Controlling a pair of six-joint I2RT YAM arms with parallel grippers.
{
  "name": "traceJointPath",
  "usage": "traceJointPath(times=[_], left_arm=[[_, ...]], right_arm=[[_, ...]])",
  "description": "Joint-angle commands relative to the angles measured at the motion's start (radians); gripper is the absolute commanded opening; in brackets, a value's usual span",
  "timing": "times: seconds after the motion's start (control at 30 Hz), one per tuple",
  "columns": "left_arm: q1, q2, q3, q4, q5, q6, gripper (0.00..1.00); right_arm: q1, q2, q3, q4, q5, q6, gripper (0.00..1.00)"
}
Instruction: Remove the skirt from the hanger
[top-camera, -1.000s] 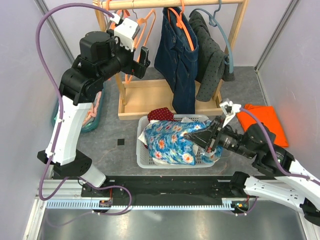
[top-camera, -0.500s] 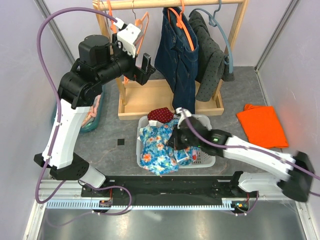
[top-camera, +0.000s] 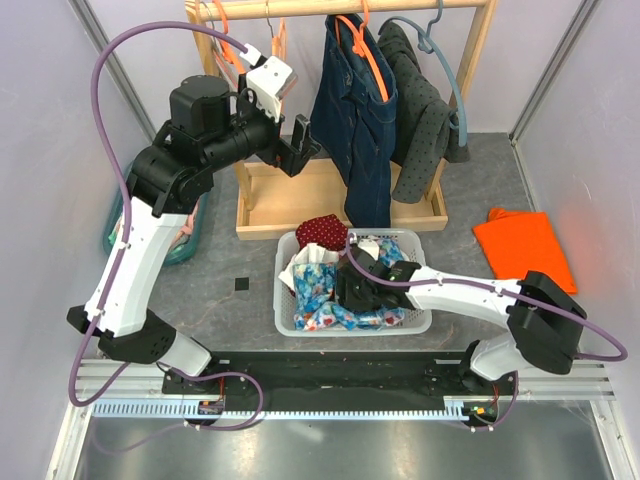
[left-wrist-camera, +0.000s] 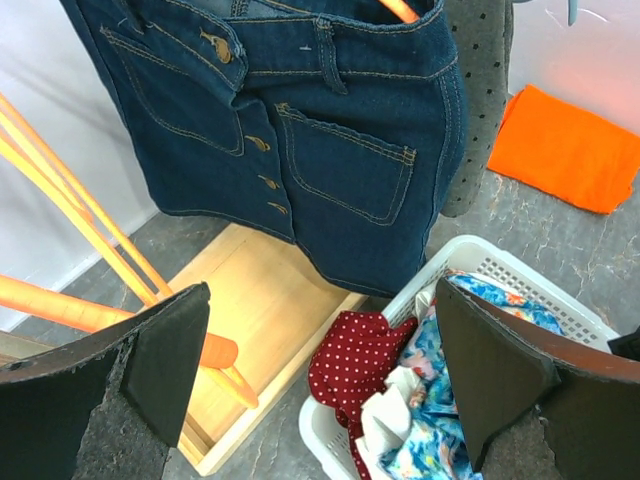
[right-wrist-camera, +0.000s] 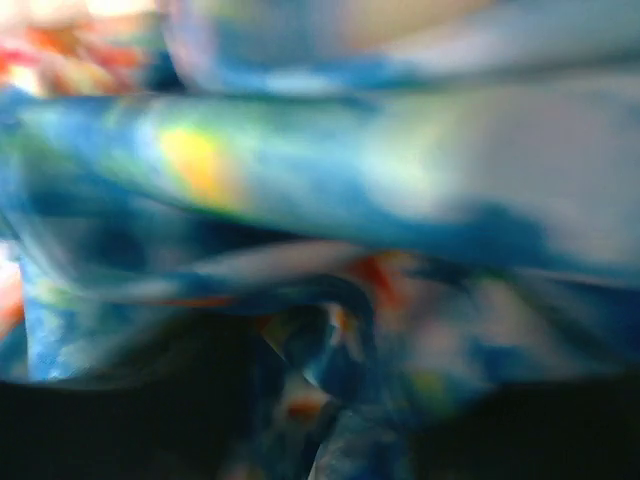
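The blue floral skirt (top-camera: 325, 300) lies bunched in the white basket (top-camera: 283, 252), off any hanger; it also shows in the left wrist view (left-wrist-camera: 470, 440). My right gripper (top-camera: 357, 285) is down in the basket, pressed into the floral cloth (right-wrist-camera: 300, 180), which fills its blurred wrist view, so its jaws cannot be made out. My left gripper (top-camera: 297, 145) hangs open and empty in front of the rack, fingers wide apart (left-wrist-camera: 320, 390). Empty orange hangers (top-camera: 225, 20) hang at the rail's left end.
A denim buttoned garment (top-camera: 355, 110) on an orange hanger and a grey dotted garment (top-camera: 425, 110) hang on the wooden rack (top-camera: 300, 195). A red polka-dot cloth (top-camera: 322, 228) lies at the basket's far edge. Orange cloth (top-camera: 525, 250) lies right; a teal bin (top-camera: 185, 240) stands left.
My right arm swung left and down, carrying the floral skirt into the basket, where it now lies lower and bunched. My left gripper moved a little to the right, still open.
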Motion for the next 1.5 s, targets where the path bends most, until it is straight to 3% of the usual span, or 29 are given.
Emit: traceJointPath(times=[0.0,0.03,0.23,0.47,0.77,0.97,1.47], left_arm=[[-0.006,-0.02,0.013,0.063,0.013,-0.001,1.0],[-0.007,-0.004,0.034,0.066,0.013,-0.007,1.0],[-0.01,0.075,0.113,0.177,-0.012,-0.148,1.0],[-0.055,0.25,0.294,0.268,-0.09,-0.242,1.0],[-0.099,0.405,0.39,0.388,-0.222,-0.297,1.0],[-0.122,0.486,0.45,0.49,-0.316,-0.26,1.0],[-0.158,0.584,0.397,0.563,-0.415,-0.136,1.0]], right_arm=[[0.004,-0.018,0.009,-0.253,0.159,-0.036,0.95],[0.015,-0.067,0.049,-0.278,0.175,-0.047,0.98],[0.036,-0.268,0.172,-0.363,0.223,-0.092,0.98],[0.108,-0.313,0.29,-0.421,0.232,-0.138,0.98],[0.186,-0.479,0.37,-0.316,0.29,-0.279,0.98],[0.197,-0.611,0.263,-0.087,0.226,-0.325,0.97],[0.197,-0.609,0.295,-0.013,0.216,-0.331,0.94]])
